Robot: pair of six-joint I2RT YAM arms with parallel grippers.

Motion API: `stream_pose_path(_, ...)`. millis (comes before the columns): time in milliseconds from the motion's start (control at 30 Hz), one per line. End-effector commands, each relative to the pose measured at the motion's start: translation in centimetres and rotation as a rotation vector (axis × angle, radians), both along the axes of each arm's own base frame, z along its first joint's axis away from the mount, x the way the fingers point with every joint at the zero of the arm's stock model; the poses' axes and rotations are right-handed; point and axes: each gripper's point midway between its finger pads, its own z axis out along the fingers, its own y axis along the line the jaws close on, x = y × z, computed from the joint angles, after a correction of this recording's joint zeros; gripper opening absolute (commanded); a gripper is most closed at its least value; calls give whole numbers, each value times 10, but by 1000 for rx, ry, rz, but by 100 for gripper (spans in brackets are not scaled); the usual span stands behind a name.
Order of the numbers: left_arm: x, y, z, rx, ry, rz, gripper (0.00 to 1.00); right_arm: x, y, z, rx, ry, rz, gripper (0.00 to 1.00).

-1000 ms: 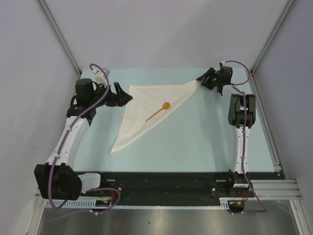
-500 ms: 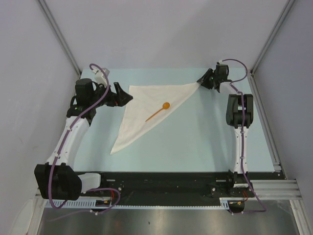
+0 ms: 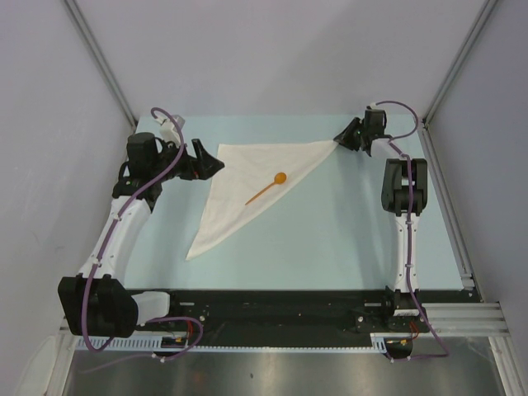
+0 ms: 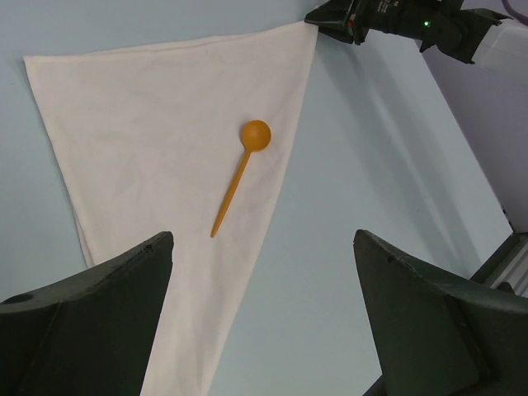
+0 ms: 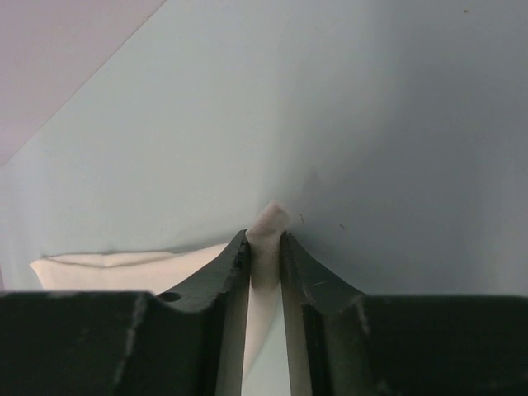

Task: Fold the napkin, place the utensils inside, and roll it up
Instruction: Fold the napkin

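The cream-white napkin (image 3: 247,186) lies folded into a triangle on the pale blue table, seen too in the left wrist view (image 4: 157,157). On it rests the small orange spoon (image 3: 268,187), bowl toward the far right (image 4: 243,165). My right gripper (image 3: 340,137) pinches the napkin's far right corner (image 5: 268,227); the cloth tip pokes out between the closed fingertips. My left gripper (image 3: 213,165) hovers wide open by the napkin's far left corner, nothing between its fingers (image 4: 132,272).
The table's raised rail (image 3: 450,214) runs along the right side. Grey enclosure walls stand close on the left and right. The arm bases sit on the black rail (image 3: 272,309) at the near edge.
The right gripper's jaws have closed onto the napkin's far right corner. The left arm, napkin and spoon have stayed put.
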Motion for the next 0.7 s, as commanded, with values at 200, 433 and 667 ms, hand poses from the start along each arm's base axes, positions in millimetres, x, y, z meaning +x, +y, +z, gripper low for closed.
stream_pose_path(200, -3, -3, 13, -31, -43, -24, 94, -8, 12, -27, 106, 18, 35, 7)
stream_pose_path(433, -3, -3, 14, -33, -43, -25, 94, -13, 37, 34, 221, -189, 129, 0)
stream_pose_path(667, -5, -2, 16, -34, -50, -23, 95, -54, 74, 141, 291, -445, 236, 0)
